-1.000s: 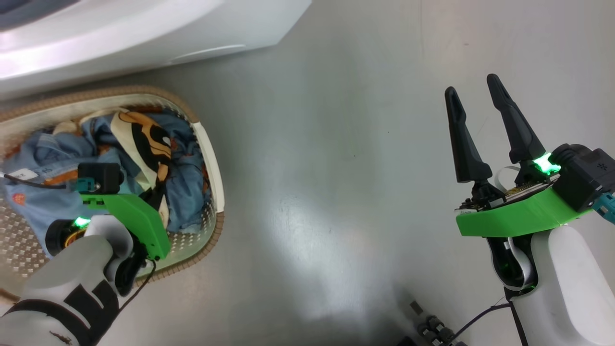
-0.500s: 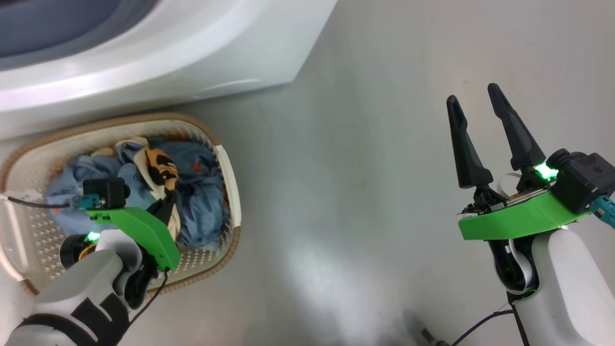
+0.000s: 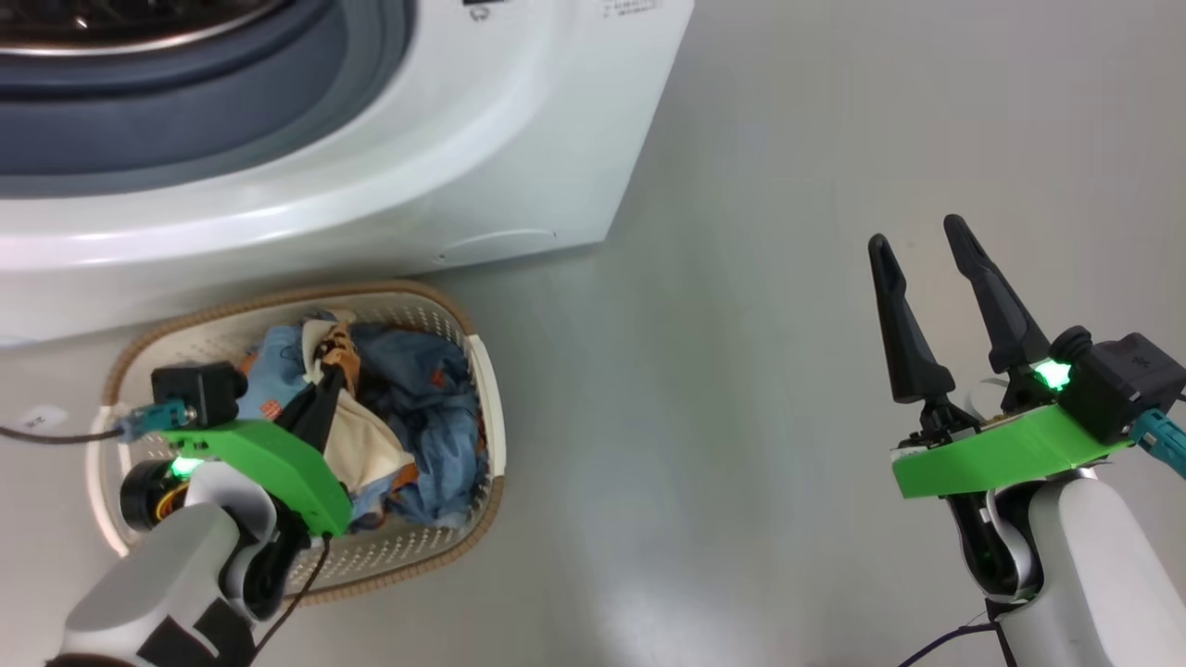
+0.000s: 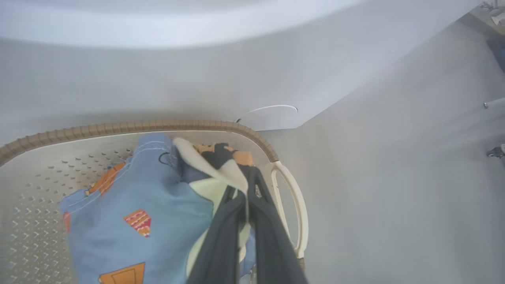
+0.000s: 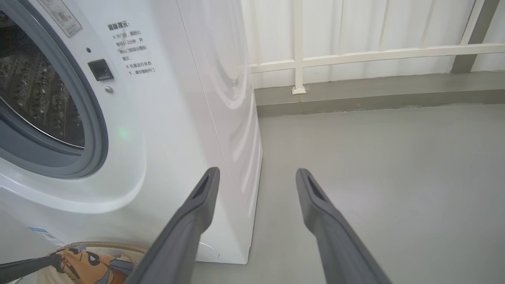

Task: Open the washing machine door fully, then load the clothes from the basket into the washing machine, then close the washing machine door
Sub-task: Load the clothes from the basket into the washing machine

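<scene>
My left tool (image 3: 326,371) reaches down into a small cream-white perforated plastic basket (image 3: 488,389) with a brown woven-look rim. Its two dark fingers are pressed together, pinching a cream-white fold of cloth drawn up from the heap. In the left wrist view the left tool (image 4: 246,179) grips this fold near the basket (image 4: 138,126) handle. The clothes (image 3: 422,408) are crumpled light blue fabric garments printed with small orange-brown figures, and they lie inside the basket around that pale piece; the same clothes (image 4: 138,197) show orange patches in the left wrist view. The basket stands on the grey floor (image 3: 741,371), just in front of the large white boxy washing machine (image 3: 519,139), near its lower right corner. The right wrist view shows the washing machine (image 5: 177,118) with its opening uncovered: a grey-blue rubber gasket (image 5: 94,130) rings a perforated steel drum (image 5: 35,98). My right tool (image 3: 917,233) is over bare floor, well apart from the basket, its fingers spread wide and holding nothing; the right tool (image 5: 257,173) points past the machine's side.
</scene>
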{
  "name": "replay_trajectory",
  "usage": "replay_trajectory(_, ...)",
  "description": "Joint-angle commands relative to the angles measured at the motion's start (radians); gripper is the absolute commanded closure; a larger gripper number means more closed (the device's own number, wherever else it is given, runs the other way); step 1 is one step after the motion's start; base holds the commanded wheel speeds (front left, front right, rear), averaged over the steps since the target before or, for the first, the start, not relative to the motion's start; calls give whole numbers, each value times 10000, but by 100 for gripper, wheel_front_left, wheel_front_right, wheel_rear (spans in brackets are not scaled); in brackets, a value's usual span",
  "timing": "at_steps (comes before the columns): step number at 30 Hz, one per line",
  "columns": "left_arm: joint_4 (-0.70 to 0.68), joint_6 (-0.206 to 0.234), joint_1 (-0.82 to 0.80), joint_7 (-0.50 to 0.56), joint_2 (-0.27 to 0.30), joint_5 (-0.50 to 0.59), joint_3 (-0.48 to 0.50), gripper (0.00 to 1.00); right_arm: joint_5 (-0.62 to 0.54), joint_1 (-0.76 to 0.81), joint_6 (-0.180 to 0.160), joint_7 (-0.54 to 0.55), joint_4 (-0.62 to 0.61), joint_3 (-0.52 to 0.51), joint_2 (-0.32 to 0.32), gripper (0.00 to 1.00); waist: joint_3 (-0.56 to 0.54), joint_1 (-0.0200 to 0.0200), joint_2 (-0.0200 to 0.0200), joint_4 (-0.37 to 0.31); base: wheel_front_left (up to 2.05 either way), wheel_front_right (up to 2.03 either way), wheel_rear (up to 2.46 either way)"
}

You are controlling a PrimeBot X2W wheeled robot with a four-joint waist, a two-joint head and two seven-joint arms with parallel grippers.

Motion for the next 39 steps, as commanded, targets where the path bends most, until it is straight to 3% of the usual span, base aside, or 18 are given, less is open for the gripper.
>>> replay_trajectory(1, -339, -25, 322, -136, 281, 473, 726, 100, 175, 454, 85, -74, -161, 123, -45, 0, -456, 0, 0, 180, 0, 0, 0)
replay_trajectory(20, -2782, -25, 2509, -137, 119, 3983, 4201, 100, 297, 1449, 85, -74, 53, 1, -239, 0, -2057, 0, 0, 557, 0, 0, 0)
replay_trajectory(39, -5264, -25, 4841, -137, -408, 6447, 7122, 100, 348, 2606, 85, -74, 60, -204, -525, 0, -3353, 0, 0, 1073, 0, 0, 0)
